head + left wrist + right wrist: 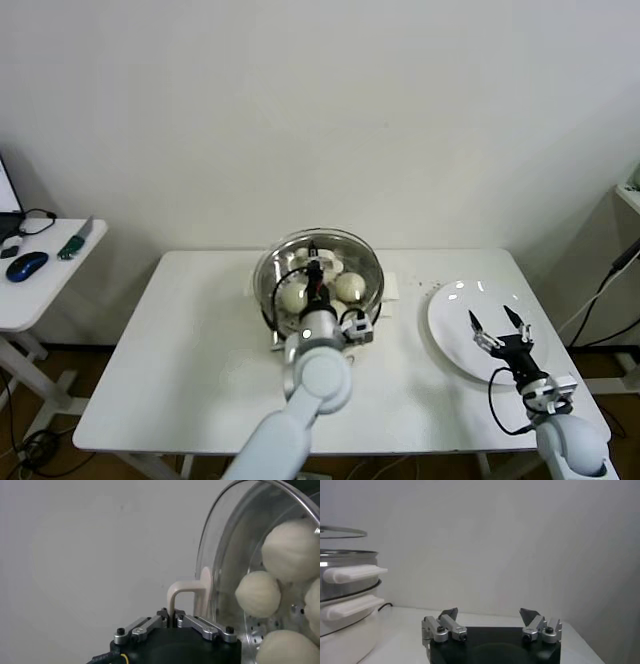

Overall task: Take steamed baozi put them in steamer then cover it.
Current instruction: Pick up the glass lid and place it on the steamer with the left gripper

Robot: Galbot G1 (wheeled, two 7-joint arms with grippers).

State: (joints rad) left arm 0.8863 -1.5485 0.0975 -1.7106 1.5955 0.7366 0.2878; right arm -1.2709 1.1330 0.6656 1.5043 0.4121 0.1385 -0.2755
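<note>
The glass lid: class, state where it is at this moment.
In the head view the glass lid sits mid-table over the steamer, above the baozi, its handle gripped by the left tool.

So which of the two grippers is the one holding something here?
The left gripper, over the round shiny steel steamer, is shut on the cream-white handle of the clear glass lid. The right gripper hangs open and empty above the flat white plate.
</note>
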